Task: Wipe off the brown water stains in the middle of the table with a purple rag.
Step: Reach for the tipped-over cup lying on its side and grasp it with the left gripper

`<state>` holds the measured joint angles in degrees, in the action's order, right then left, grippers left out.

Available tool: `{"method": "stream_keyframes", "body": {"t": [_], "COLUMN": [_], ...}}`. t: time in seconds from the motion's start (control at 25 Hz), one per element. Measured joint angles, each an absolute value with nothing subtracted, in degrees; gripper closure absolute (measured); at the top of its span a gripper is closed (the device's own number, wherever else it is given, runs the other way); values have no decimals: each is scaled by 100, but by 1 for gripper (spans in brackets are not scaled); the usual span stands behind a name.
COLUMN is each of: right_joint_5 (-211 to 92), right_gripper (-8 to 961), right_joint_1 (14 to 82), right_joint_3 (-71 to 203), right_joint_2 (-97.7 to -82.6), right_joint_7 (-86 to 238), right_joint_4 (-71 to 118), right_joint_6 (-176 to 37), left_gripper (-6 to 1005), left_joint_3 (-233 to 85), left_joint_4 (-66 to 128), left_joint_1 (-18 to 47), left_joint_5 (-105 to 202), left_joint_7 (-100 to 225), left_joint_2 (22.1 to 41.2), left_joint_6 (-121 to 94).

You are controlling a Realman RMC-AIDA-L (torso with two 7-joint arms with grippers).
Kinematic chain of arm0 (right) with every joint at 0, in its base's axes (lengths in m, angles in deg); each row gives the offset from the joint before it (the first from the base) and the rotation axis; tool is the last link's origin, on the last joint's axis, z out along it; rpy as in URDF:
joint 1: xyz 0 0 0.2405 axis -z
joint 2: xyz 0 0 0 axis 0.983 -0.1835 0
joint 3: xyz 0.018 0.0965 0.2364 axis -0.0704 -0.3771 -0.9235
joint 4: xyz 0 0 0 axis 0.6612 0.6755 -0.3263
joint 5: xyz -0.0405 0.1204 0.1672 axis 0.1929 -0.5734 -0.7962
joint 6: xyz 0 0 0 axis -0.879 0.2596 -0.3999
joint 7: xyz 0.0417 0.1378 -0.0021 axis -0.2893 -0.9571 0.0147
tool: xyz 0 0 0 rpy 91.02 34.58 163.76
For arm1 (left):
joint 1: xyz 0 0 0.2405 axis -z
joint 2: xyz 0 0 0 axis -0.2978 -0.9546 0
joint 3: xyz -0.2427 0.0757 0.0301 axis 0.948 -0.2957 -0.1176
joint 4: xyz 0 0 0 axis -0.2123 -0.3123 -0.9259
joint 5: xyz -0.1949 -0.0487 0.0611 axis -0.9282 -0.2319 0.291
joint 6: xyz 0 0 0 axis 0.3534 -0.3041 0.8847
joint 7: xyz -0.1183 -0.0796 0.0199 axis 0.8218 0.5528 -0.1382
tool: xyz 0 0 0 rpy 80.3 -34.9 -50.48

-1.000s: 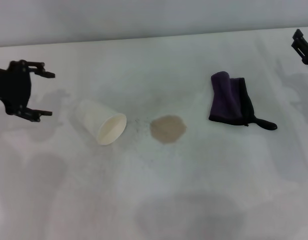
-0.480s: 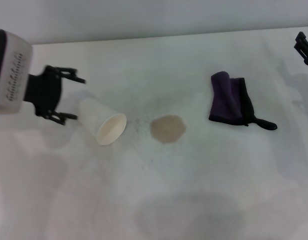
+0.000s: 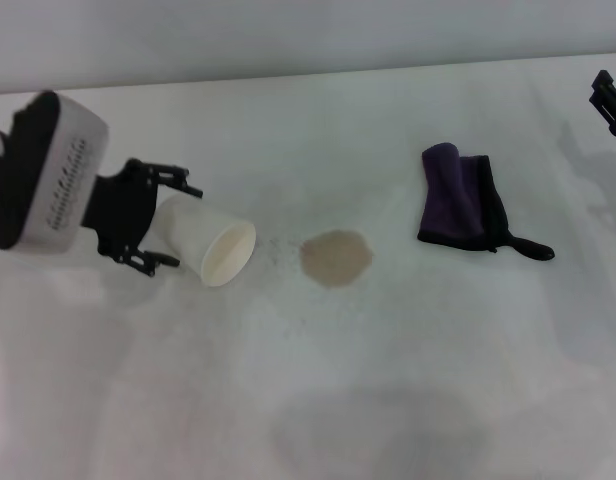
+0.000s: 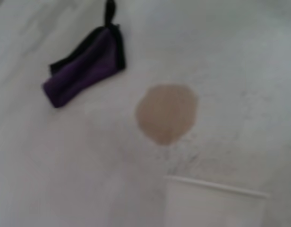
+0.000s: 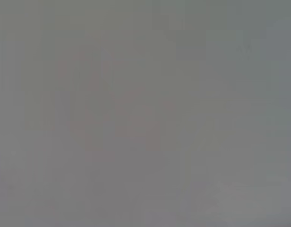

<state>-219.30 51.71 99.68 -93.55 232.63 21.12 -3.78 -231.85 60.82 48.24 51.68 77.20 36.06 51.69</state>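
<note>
The brown water stains form one roundish tan patch in the middle of the white table; the left wrist view shows the stain too. The purple rag lies folded to the stain's right, its black loop tail trailing to the right, and the rag also appears in the left wrist view. My left gripper is open, one finger on each side of the closed end of a tipped cup. Only a small part of my right gripper shows at the far right edge, well away from the rag.
A white paper cup lies on its side left of the stain, mouth facing it; its rim is close in the left wrist view. Faint dark speckles sit between cup and stain. The right wrist view is plain grey.
My left arm has swung in from the left edge toward the cup, and its open fingers now straddle the cup's closed end. The right gripper has barely shifted.
</note>
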Motion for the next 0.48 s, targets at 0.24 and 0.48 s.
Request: {"method": "stream_keyframes", "body": {"t": [0.24, 0.48], "right_joint_5": [-21930, -21929], "right_gripper": [96, 99], "right_joint_1": [5246, 5273], "right_joint_3": [9965, 9966], "right_joint_2": [-9354, -9354], "right_joint_7": [23163, 23160], "right_joint_4": [2106, 2106], "right_joint_6": [-360, -294], "left_gripper": [146, 150], "left_joint_3": [-23183, -23185], "left_joint_4": [5554, 5354], "left_joint_1": [4710, 4666], "left_joint_5": [5353, 5353], "left_joint_7": [7725, 7750], "left_joint_2": [3606, 3604], "left_joint_6": [4654, 4336]}}
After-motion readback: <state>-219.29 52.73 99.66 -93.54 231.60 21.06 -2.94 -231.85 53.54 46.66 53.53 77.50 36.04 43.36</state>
